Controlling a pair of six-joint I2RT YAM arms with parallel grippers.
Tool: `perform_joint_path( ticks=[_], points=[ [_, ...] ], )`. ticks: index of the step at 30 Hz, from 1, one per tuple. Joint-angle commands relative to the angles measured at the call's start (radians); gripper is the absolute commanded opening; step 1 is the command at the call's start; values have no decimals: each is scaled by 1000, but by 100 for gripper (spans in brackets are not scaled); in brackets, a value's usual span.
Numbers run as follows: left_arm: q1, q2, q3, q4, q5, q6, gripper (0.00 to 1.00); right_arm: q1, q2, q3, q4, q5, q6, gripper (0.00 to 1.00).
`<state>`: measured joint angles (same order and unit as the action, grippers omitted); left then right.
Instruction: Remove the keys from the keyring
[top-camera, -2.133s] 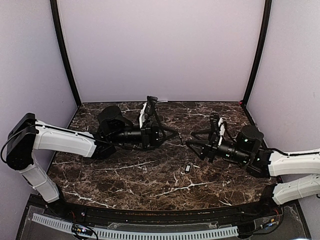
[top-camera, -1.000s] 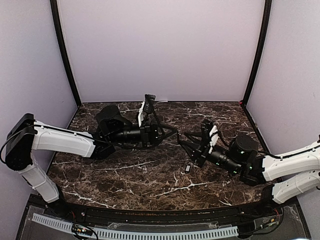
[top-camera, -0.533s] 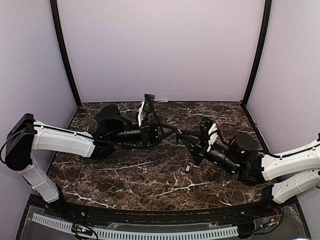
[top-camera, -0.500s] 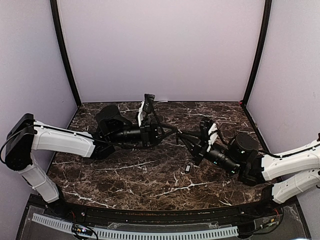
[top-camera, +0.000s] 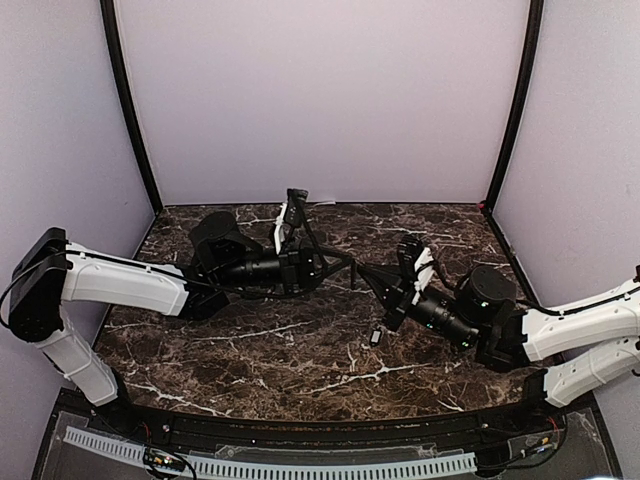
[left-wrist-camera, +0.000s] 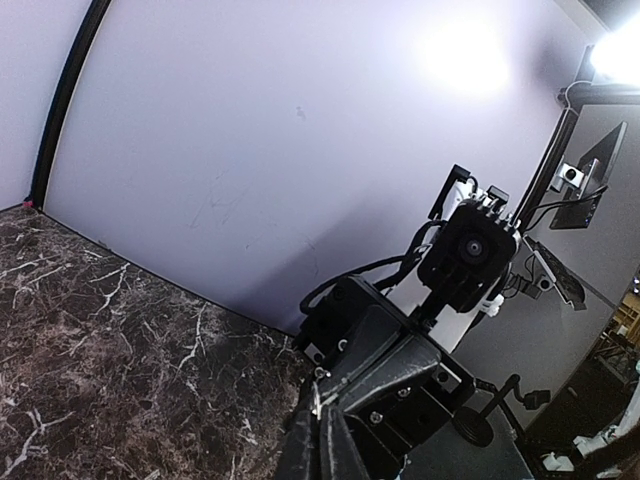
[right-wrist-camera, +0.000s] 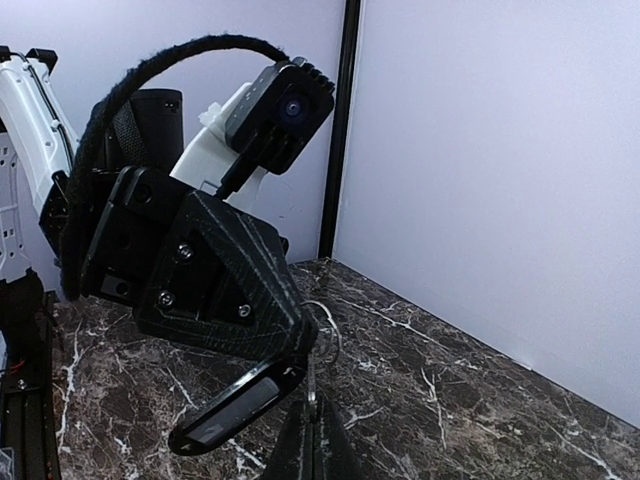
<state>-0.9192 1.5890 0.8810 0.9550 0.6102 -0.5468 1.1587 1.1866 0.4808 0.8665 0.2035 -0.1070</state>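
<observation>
Lilac walls (top-camera: 320, 100) close round a dark marble bench (top-camera: 250, 345), and at mid-bench the two arms meet tip to tip, held up off the stone. The left gripper (top-camera: 351, 261) reaches in from the left with its jaws closed. The right wrist view shows the thin wire loop of the keyring (right-wrist-camera: 327, 322) right at its tip, so it seems to be pinching the ring, though the contact itself is hidden. The right gripper (top-camera: 368, 274) comes in from the right and slightly nearer. Its jaws are shut on a silvery sliver that I take for one of the keys (right-wrist-camera: 312, 385), just below the loop. Opposed grips like this make sense: one arm anchors the ring while the other can work the key along the coil. A small dark piece (top-camera: 376, 337) lies loose on the bench, just near of them; I cannot tell what it is.
</observation>
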Motion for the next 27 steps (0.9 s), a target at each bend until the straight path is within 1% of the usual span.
perform_joint_path(
  ticks=[1,6,13,16,23,24,26,27],
  points=[
    [0,-44,-7,24,29,7,0,20,-5,36,-4,15,-61,0],
    [5,-41,-15,43,34,-3,0,54,13,79,-75,29,-149,0],
    [18,-36,-28,105,82,-24,0,128,91,128,-100,133,-265,0],
    [27,-31,-29,110,112,-29,0,138,99,131,-85,148,-265,0],
    [29,-44,-69,152,100,-9,0,137,85,105,-48,137,-202,0],
    [29,-46,-77,163,100,-7,0,137,79,99,-48,146,-189,9],
    [29,-50,-85,180,101,-6,0,135,59,73,-35,161,-161,31],
    [29,-50,-88,183,103,-4,0,133,42,59,-31,161,-149,39]
  ],
)
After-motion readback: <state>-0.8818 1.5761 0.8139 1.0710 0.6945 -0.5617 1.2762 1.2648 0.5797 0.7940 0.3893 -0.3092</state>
